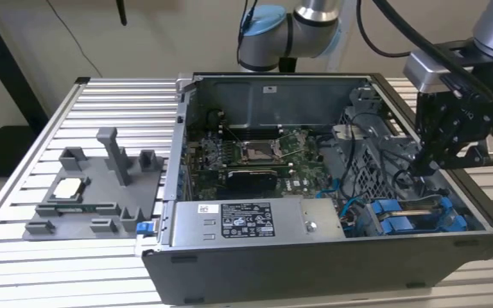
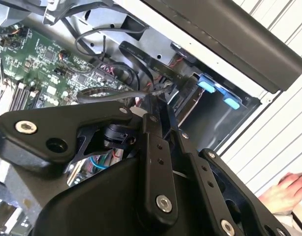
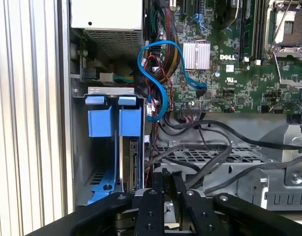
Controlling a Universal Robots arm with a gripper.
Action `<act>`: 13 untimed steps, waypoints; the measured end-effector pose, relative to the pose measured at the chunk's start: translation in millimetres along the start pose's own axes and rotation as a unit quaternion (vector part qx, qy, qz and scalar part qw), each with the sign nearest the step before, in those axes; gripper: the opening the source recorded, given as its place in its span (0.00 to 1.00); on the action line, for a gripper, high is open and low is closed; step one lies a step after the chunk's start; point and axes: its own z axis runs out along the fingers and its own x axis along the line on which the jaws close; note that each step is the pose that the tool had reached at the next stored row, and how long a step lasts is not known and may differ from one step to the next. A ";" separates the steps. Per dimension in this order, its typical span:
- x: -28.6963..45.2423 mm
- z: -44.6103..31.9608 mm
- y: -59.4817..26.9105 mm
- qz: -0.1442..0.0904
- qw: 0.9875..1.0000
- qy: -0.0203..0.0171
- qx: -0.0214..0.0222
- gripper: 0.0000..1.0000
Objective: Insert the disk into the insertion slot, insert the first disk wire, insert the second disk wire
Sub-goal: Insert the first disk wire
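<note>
The insertion slot (image 1: pixel 409 217) is the blue-railed bay at the open case's near corner on the exterior view's right; its blue tabs (image 3: pixel 114 123) also face the first wrist view. Inside it the disk (image 3: pixel 134 164) appears to stand on edge, with its blue carrier (image 3: pixel 104 186) showing deeper down. My gripper (image 1: pixel 422 170) hangs inside the case just behind the slot. Its fingers (image 2: pixel 158 98) are drawn together on a black disk wire (image 2: pixel 116 96) with thin red leads at its plug. In the first wrist view the gripper (image 3: pixel 166 177) sits over the bundle of black cables (image 3: pixel 210 160).
A grey labelled power supply (image 1: pixel 246 221) lies along the case's front, with the motherboard (image 1: pixel 264 154) behind it. A blue cable (image 3: pixel 163 73) loops near the slot. A grey fixture (image 1: pixel 92 192) rests on the slatted table (image 1: pixel 110 96). A person's hand (image 2: pixel 288 189) rests outside the case.
</note>
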 end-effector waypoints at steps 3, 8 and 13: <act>1.1 1.1 -1.3 0.000 1.000 0.000 0.000 0.19; 2.5 2.8 -3.7 0.000 1.000 0.000 0.000 0.19; 3.3 4.3 -5.6 0.000 1.000 0.000 0.000 0.19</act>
